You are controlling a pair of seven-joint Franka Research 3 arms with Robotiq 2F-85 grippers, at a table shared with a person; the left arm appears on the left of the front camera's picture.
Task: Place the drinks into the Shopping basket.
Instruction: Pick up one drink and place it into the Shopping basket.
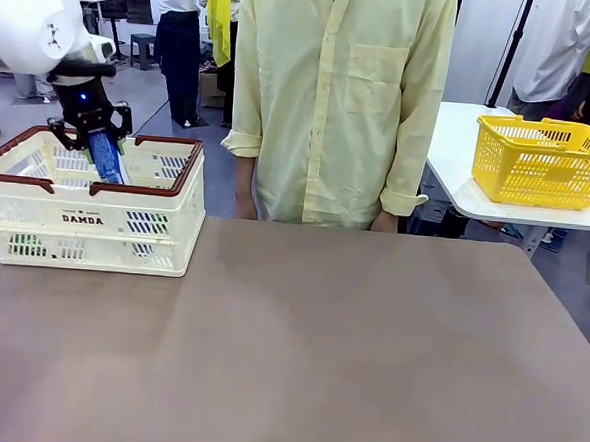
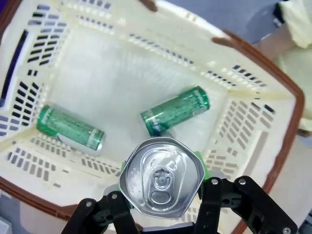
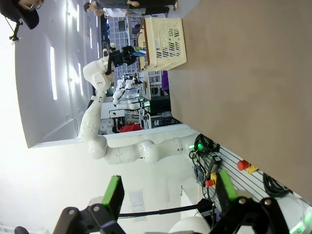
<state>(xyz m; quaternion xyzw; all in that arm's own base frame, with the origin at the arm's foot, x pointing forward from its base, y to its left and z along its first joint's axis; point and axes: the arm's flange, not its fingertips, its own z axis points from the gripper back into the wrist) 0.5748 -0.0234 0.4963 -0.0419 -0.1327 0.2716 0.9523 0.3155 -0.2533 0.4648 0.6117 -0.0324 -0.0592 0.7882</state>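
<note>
The Shopping basket (image 1: 85,218), cream-white with a brown rim and "DAMDA" on its side, stands at the table's far left. My left gripper (image 1: 97,141) hangs over it, shut on a blue drink can (image 1: 107,157) that dips below the rim. In the left wrist view the can's silver top (image 2: 161,176) sits between my fingers, above the basket's floor (image 2: 122,92). Two dark green cans lie on that floor, one at the left (image 2: 71,128) and one in the middle (image 2: 175,110). My right gripper (image 3: 168,195) is open and holds nothing, off the table.
A person in a pale yellow shirt (image 1: 338,93) stands at the far edge, hands down by the table. A yellow mesh basket (image 1: 544,161) rests on a white side table at the right. The brown tabletop (image 1: 307,352) stretches from the basket to the right.
</note>
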